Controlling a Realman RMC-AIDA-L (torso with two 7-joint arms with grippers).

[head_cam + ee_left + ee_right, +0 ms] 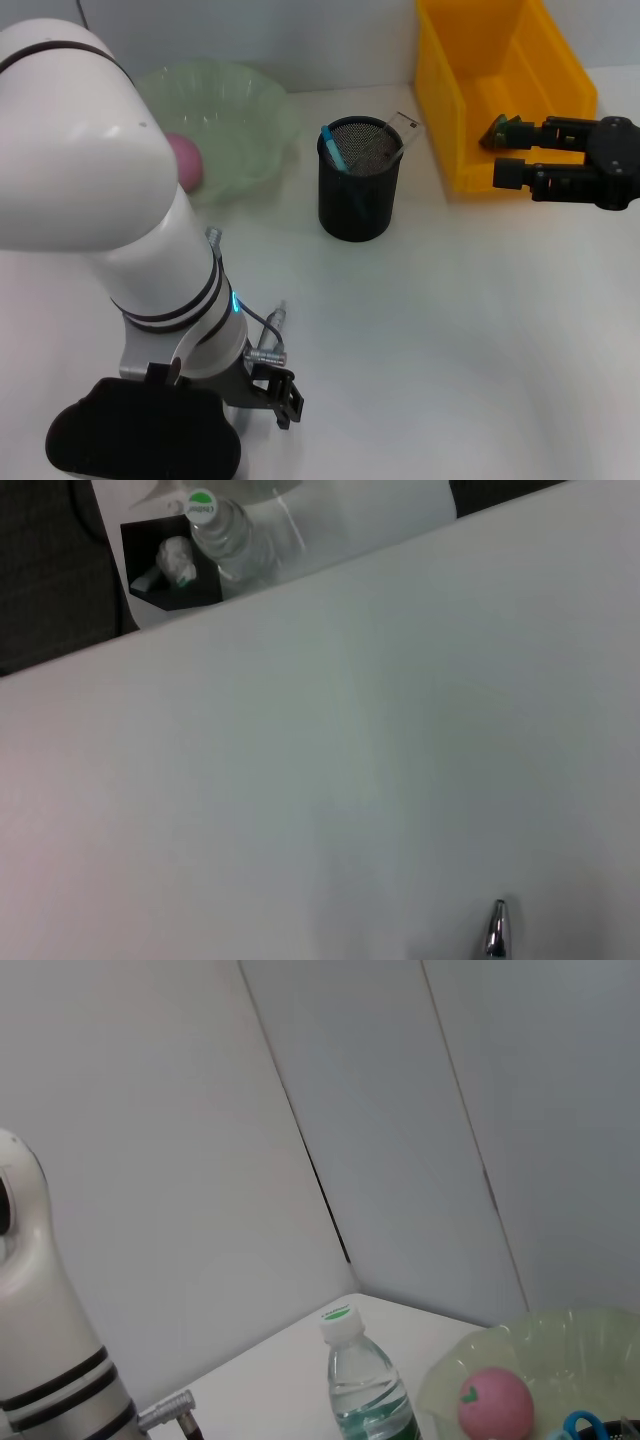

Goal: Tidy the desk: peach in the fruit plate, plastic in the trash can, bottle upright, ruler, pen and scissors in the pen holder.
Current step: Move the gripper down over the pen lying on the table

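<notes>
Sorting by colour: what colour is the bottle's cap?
Green and white on the bottle cap, clearest in the right wrist view.

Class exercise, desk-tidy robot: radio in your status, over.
Right hand open, empty, by the yellow bin. Left hand low at the near edge, fingers open. Peach in fruit plate, bottle upright, pen in holder. Nothing blocking.

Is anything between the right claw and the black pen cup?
In the head view, the yellow bin's corner lies between the right gripper and the pen holder; whether the gripper hangs above it is unclear.

Probably a lab: bare white table (480, 340).
</notes>
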